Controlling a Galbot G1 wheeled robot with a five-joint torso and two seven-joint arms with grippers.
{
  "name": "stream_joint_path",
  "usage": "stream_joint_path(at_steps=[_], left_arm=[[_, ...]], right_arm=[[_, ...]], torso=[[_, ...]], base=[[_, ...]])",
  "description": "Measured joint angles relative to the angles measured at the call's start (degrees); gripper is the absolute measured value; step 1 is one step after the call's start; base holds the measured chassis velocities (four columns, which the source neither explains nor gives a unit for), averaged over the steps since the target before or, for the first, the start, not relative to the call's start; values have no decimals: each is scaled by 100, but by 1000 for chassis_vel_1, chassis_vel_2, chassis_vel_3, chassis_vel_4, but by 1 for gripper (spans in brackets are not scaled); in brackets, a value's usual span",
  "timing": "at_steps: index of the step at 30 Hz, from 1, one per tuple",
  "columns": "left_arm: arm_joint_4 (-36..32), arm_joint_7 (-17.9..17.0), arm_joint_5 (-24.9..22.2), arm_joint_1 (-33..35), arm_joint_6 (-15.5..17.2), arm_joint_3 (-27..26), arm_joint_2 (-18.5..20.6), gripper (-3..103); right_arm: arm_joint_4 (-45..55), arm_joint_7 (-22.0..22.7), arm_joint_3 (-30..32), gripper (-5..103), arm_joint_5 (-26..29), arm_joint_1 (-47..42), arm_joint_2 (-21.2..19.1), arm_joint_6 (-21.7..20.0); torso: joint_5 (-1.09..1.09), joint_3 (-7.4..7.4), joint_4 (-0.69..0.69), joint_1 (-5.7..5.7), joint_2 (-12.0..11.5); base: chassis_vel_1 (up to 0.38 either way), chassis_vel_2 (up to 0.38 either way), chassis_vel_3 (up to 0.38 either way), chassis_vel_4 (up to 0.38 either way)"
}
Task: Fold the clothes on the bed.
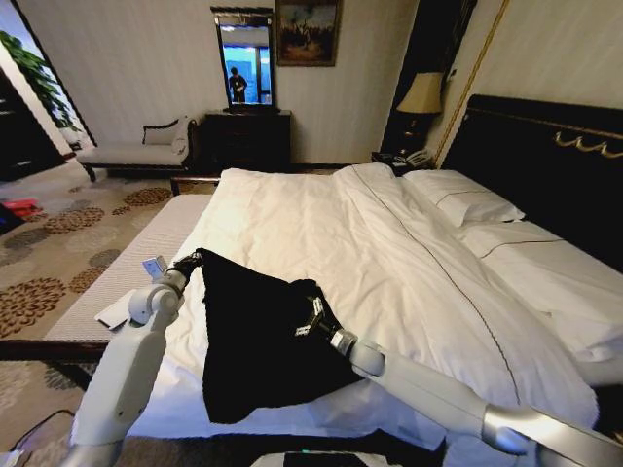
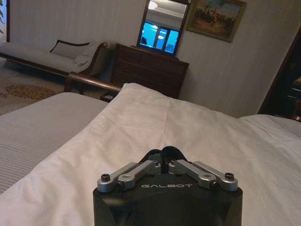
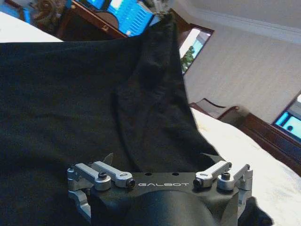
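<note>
open duvet (image 1: 321, 219) ahead; pillows (image 1: 462, 199) right

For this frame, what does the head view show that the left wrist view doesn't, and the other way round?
Head view alone: the black T-shirt lifted off the bed, held by the left gripper, shut on an edge of it, with the right gripper open at the cloth; also the pillows, dark headboard and bedside lamp.

Left wrist view alone: a close look at that gripper's metal linkage, drawn together.

Both: the white duvet, dark dresser with its mirror, pale bench and framed painting.
</note>
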Motion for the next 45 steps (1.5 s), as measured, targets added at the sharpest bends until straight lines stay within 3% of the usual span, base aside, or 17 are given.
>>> stream_joint_path(at_steps=[15,20,25,28,32,37,41,45], left_arm=[[140,30,-21,-296,21,207,-95,2],[96,31,-35,-331,37,252,-91,2],[72,31,-46,-333,51,259,-76,2],[73,30,-46,-320,51,254,-64,2],[73,23,-46,-248,51,212,-30,2],[49,14,-46,-197,51,183,-4,2],[3,10,-46,-109,55,133,18,2],[-54,8,-48,-15,56,73,30,2]], right_arm=[[-735,137,-26,103,-294,185,407,53],[-849,234,28,91,-262,193,479,-13],[-906,218,120,70,-209,196,506,-29],[-904,153,138,64,-115,196,507,9],[-873,5,163,42,82,172,539,255],[-826,-79,170,31,154,141,548,388],[-774,-245,229,10,259,94,556,655],[-691,-302,369,2,492,42,573,853]], torso=[[0,0,1,0,0],[0,0,1,1,0],[0,0,1,1,0],[0,0,1,1,-1],[0,0,1,1,-1],[0,0,1,1,0],[0,0,1,1,-1],[0,0,0,1,-1]], base=[[0,0,0,0],[0,0,0,0],[0,0,0,0],[0,0,0,0],[0,0,0,0],[0,0,0,0],[0,0,0,0],[0,0,0,0]])
